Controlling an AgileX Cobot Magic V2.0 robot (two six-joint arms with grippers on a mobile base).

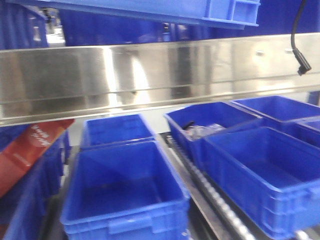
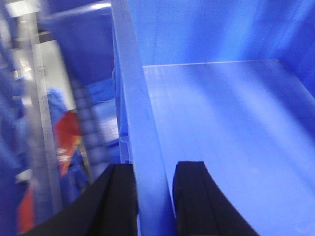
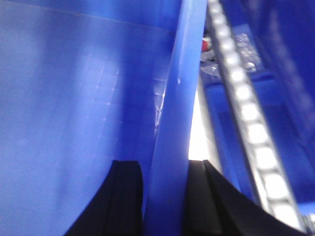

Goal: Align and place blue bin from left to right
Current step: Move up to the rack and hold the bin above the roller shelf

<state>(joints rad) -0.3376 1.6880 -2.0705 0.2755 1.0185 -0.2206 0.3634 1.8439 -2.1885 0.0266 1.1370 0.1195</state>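
Observation:
The blue bin hangs high, only its underside and a ribbed corner showing along the top edge of the front view. My left gripper is shut on the bin's left wall, one black finger outside and one inside over the bare floor. My right gripper is shut on the opposite wall, its fingers pressed to either side of it. The bin's inside holds nothing. Neither gripper shows in the front view.
A stainless steel beam crosses below the lifted bin. Under it stand darker blue bins: two in a left row, several on the right, one holding clear plastic. A roller rail runs between. A red package lies left; a black cable hangs right.

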